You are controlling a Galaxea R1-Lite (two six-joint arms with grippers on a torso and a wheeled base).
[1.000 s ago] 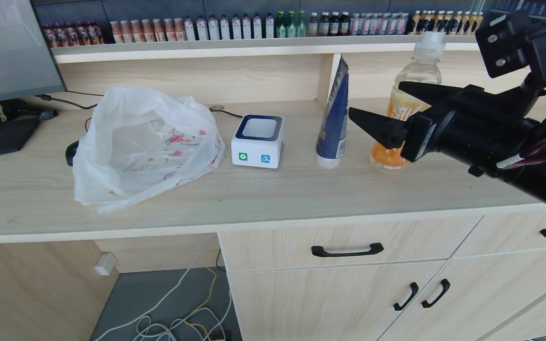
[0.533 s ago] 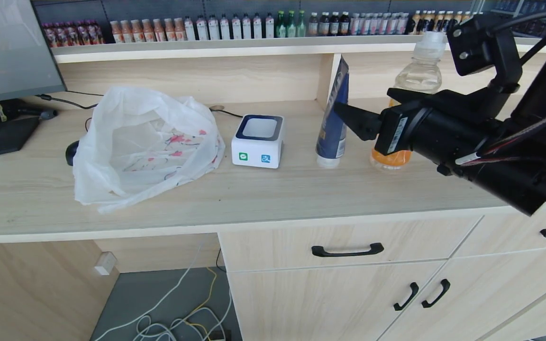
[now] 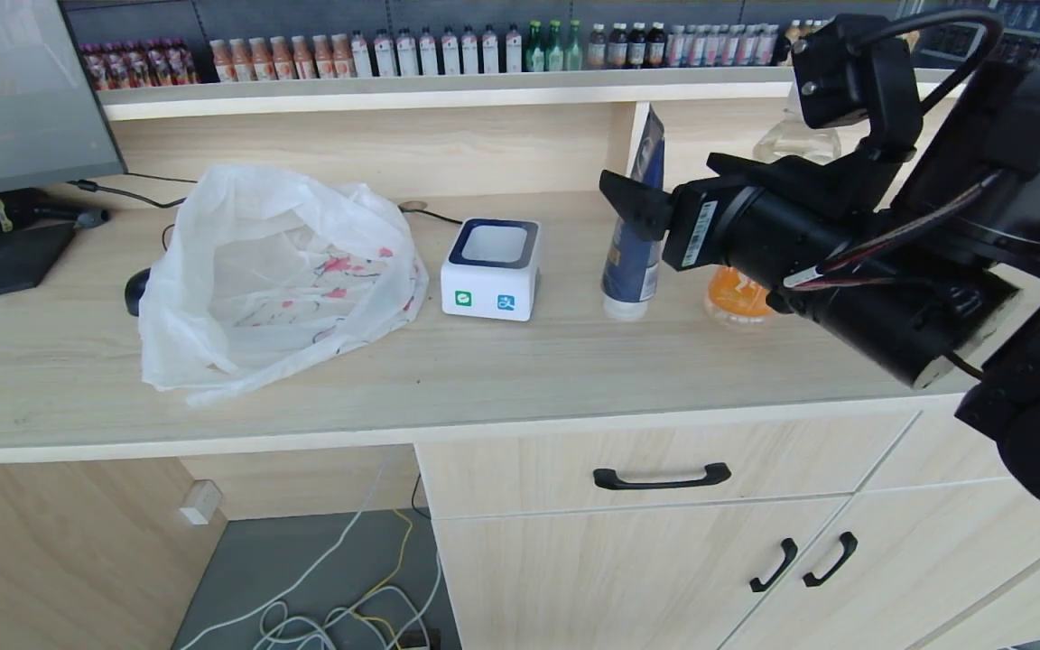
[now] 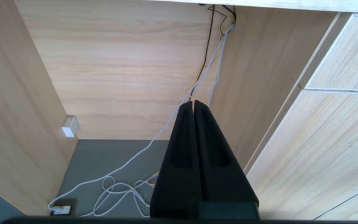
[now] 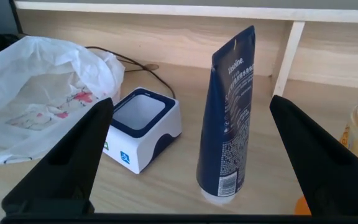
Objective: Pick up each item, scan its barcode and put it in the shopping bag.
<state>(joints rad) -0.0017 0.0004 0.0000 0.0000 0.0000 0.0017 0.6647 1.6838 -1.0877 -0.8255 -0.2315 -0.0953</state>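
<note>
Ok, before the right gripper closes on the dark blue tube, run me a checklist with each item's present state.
1. Right gripper open wide enough for the tube: ok.
2. Dark blue plastic tube upright on its cap, framed by the open gripper: ok.
3. Room for a finger between the tube and the clear bottle of orange drink beside it: cannot tell.
4. White square scanner box uncovered on the wooden counter: ok.
5. White plastic shopping bag lying with its mouth open: ok.
6. Left gripper shut, low by the cabinet, away from the items: ok.
</note>
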